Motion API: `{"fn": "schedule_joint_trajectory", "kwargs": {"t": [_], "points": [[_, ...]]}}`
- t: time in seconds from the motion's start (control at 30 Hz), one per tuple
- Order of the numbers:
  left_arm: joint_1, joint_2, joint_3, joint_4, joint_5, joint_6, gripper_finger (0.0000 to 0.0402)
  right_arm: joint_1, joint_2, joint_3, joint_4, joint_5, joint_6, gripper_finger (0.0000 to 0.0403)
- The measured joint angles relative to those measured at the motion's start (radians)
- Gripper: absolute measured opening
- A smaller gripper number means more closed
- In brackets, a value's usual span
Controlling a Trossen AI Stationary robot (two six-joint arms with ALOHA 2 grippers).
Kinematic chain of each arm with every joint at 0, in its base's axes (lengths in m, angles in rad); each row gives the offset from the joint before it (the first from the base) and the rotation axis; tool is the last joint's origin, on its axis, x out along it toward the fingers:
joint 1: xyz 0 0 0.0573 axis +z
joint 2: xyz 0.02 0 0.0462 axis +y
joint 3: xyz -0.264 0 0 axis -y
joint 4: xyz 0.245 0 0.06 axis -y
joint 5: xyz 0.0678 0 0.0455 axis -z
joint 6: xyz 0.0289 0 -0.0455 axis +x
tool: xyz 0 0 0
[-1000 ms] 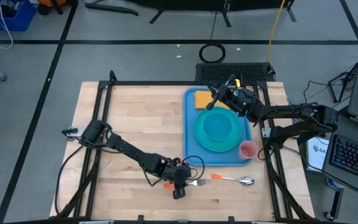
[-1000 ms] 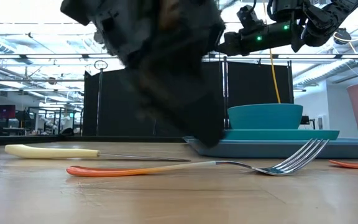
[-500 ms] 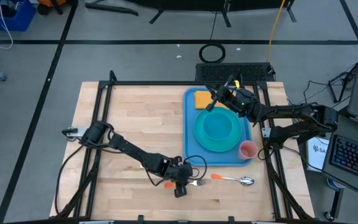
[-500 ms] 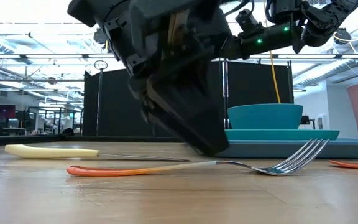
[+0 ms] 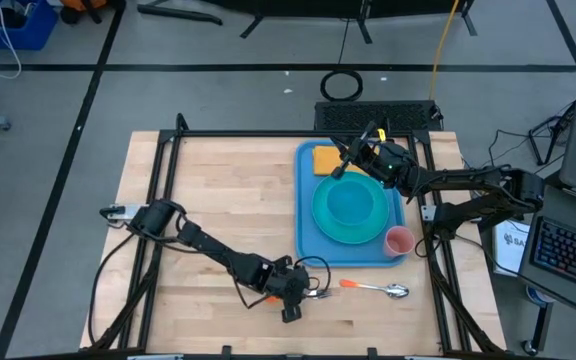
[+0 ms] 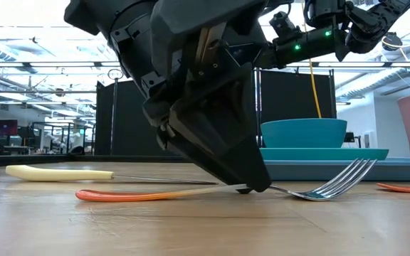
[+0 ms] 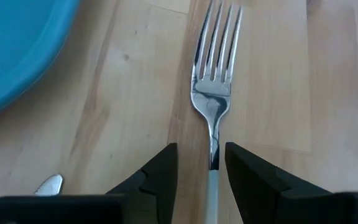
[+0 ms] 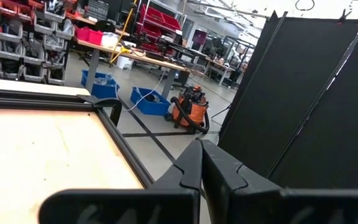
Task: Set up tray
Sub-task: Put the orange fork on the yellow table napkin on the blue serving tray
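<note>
The left hand [image 7: 201, 163] has come down from above the fork [image 7: 215, 93] and now straddles its neck on the surface, fingers spread, so a pinch looks imminent. Just beyond the fork lies the blue tray [image 5: 306, 215], already holding the plate [image 5: 350, 208]. Over the tray's far end, the right hand [image 5: 340, 160] hangs pressed together, empty.

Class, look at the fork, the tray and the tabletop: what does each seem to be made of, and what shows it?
Fork: head looks like polished metal, mirror reflections on the tines; the orange handle is probably plastic, matte.
Tray: likely moulded plastic, uniform blue, rounded rim.
Tabletop: wood, visible plank seams and grain.
</note>
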Motion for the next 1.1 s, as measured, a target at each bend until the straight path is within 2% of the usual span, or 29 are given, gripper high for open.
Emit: {"fn": "schedule_joint_trajectory", "kwargs": {"t": [0.37,0.77,1.1], "points": [[-0.007,0.009,-0.001,-0.006,-0.065,0.122,0.0140,0.000,0.000,0.000,-0.029,0.000,0.000,0.0000],[-0.013,0.057,0.000,0.050,-0.089,0.124,0.0137,0.000,0.000,0.000,-0.023,0.000,0.000,0.0000],[-0.022,0.056,-0.002,0.035,-0.078,0.117,0.0036,0.000,0.000,0.000,-0.031,0.000,0.000,0.0000]]}}
